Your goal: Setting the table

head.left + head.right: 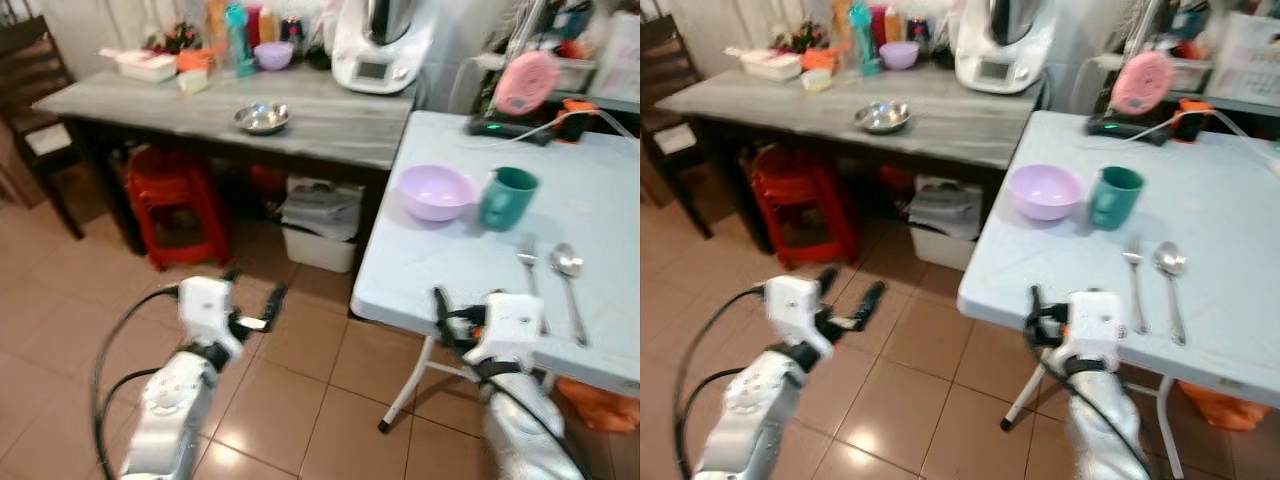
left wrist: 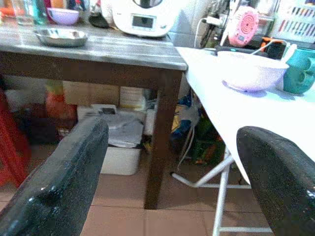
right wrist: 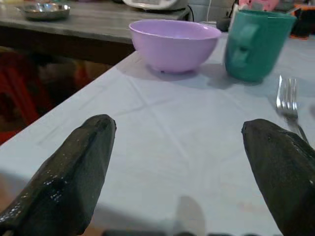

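- Light blue folding table (image 1: 450, 270) on the robot's right, white metal legs, standing on a brown tiled floor (image 1: 300, 370).
- On it: lilac bowl (image 1: 436, 192) near the left edge, teal mug (image 1: 508, 198) just beside the bowl on its right, not clearly touching.
- Fork (image 1: 530, 265) and spoon (image 1: 568, 275) lie side by side nearer the robot, apart from the mug.
- Far end of the table: pink round gadget (image 1: 526, 82) on a black base, orange item beside it.
- Grey wooden-top side table (image 1: 330, 125) abuts the blue one; holds a steel bowl (image 1: 262, 118), white kitchen appliance (image 1: 378, 45), bottles, small purple bowl (image 1: 273, 55).
- Under it: red plastic stool (image 1: 178, 205), white bin (image 1: 322, 222). Dark wooden chair (image 1: 35, 90) at far left.
- Left gripper (image 1: 252, 295) over the floor, fingers spread wide, empty.
- Right gripper (image 3: 189, 162) at the blue table's near edge, fingers wide apart, holding nothing, pointed at bowl and mug.
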Robot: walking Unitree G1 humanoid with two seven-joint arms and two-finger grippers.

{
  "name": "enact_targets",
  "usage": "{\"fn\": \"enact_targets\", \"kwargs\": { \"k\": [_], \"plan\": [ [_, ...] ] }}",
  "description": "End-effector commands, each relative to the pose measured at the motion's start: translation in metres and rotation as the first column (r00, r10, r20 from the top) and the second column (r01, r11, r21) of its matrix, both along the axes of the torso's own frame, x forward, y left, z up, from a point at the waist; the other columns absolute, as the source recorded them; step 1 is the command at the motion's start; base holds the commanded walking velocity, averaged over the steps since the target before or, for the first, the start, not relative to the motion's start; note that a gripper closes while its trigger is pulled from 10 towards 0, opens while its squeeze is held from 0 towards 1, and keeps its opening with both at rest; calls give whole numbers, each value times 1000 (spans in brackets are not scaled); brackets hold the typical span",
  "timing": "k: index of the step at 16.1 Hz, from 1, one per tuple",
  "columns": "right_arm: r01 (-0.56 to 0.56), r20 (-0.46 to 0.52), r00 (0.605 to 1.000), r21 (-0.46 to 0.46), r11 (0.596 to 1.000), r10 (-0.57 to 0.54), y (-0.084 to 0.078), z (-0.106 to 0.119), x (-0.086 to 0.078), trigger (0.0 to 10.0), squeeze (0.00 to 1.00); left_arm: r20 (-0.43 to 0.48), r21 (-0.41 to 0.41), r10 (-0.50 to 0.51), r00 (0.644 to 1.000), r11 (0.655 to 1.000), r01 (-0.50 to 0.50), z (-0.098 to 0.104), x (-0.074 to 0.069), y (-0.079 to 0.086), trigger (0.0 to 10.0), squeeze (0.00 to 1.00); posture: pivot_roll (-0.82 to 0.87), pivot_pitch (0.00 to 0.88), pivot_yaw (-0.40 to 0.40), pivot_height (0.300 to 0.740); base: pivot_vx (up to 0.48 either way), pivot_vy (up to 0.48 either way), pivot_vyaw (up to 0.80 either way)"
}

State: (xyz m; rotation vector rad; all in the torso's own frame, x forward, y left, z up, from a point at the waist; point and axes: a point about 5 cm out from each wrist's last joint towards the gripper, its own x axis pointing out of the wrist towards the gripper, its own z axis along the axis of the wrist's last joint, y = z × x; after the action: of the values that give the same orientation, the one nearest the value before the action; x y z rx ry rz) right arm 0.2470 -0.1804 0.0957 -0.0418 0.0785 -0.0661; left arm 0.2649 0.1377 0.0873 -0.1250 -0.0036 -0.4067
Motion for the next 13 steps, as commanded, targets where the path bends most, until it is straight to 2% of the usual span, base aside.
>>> {"fn": "enact_targets", "kwargs": {
  "k": [1, 13],
  "plan": [
    [-26, 35, 999, 10, 1000, 26, 8, 8, 3, 10000, 0, 18, 22, 10, 1000, 1000, -11, 5, 0, 8, 10000, 0, -21, 0, -4, 740, 300, 0, 0],
    [-38, 63, 997, -32, 999, 40, 8, 17, 8, 10000, 0, 11, 15, -16, 1000, 1000, 16, 5, -2, 2, 10000, 0, -30, 0, -5, 740, 294, 0, 0]
  ]
}}
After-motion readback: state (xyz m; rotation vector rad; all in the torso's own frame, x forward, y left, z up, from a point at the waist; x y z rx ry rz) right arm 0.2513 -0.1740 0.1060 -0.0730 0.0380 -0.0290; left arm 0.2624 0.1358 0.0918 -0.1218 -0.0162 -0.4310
